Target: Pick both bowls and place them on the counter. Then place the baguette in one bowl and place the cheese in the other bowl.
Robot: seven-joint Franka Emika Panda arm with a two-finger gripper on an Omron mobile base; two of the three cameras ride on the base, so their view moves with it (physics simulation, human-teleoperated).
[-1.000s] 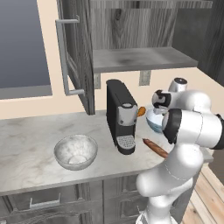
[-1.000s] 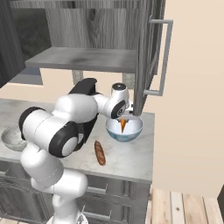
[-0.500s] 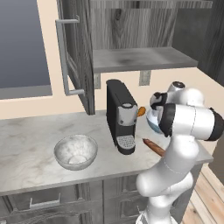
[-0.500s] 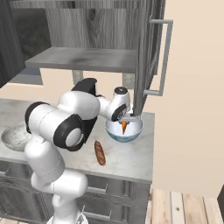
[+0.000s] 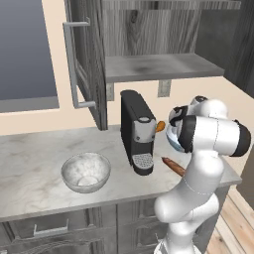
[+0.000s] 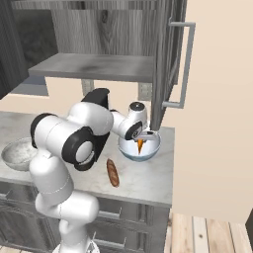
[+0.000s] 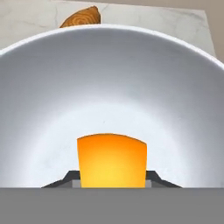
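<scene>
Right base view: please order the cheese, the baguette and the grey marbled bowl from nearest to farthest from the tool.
1. Cheese: between the fingers of the tool, over the white and blue bowl.
2. Baguette: on the counter, in front of that bowl.
3. Grey marbled bowl: far off at the picture's left edge, beyond the coffee machine.

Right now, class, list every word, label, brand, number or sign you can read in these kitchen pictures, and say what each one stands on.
None: no readable text, label, brand, number or sign appears in any view.
The coffee machine carries no legible marking.
The blue-patterned bowl, marbled bowl, cheese, baguette and counter are unlettered.
</scene>
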